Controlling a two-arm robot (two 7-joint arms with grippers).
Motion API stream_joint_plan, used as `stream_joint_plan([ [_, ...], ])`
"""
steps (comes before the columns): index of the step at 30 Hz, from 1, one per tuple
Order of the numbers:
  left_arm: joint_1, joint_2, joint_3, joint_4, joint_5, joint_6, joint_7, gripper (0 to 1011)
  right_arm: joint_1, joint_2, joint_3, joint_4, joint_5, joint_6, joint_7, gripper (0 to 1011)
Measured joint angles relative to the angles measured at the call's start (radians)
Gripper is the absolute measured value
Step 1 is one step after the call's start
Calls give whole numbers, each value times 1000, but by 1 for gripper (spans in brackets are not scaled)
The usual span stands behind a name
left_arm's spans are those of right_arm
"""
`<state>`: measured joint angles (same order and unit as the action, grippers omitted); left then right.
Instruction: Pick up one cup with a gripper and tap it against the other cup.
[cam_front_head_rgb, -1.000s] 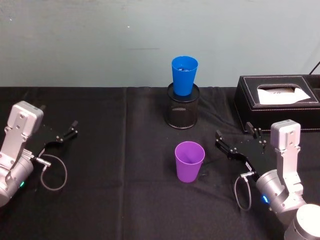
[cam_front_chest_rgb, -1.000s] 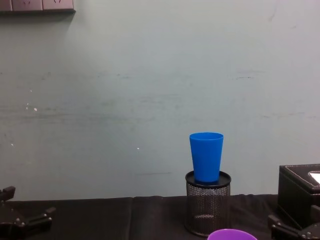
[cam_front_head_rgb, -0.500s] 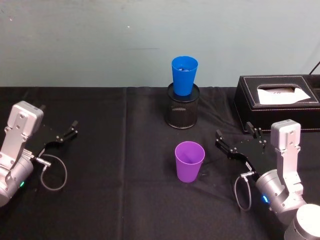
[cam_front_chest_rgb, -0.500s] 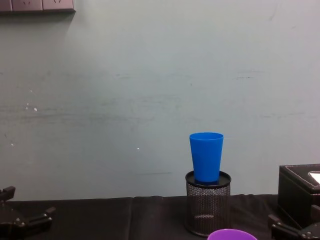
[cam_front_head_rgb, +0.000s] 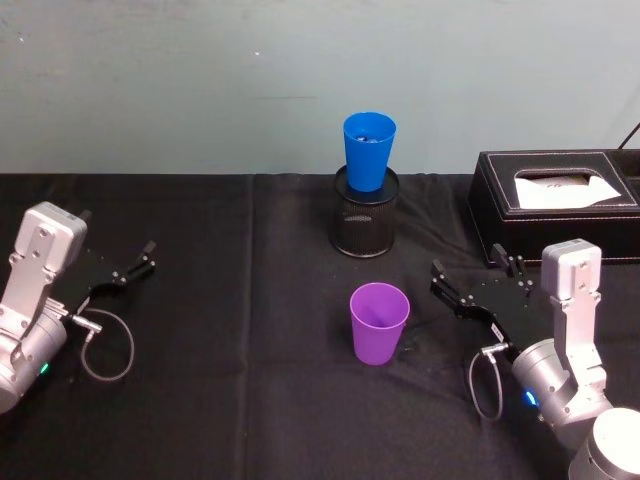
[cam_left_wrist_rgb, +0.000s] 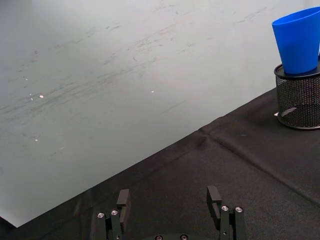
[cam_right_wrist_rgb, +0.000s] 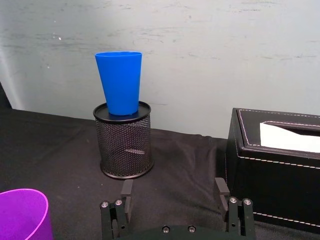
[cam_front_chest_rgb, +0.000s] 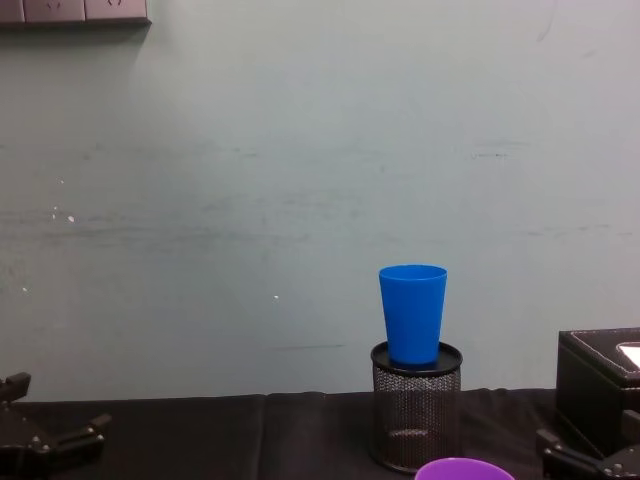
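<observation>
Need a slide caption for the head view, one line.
Purple cup upright on black cloth between both open grippers, right nearer than left; blue cup sits on mesh holder behind.

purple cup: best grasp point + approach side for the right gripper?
Probably the purple cup by its upper wall, jaws straddling it just under the rim, coming in level from the right, where the open right gripper sits. It stands upright and tapers downward.

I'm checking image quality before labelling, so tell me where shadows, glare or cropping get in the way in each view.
Head view: even light, no glare; the purple cup casts only a faint shadow on the black cloth. Chest view: the purple cup is cropped to its rim at the bottom edge, the blue cup sharp. Right wrist view: the mesh pen holder reads clearly, the right gripper cut off at the frame's edge.
</observation>
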<state>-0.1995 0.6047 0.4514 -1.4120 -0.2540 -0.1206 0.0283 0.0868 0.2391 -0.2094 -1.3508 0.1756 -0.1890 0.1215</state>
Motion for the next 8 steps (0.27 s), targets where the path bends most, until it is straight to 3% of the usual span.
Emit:
stream_joint_plan([
  [8,0,0,0,0,0,0,0,1000,0,0,0,0,0,0,0,1003],
])
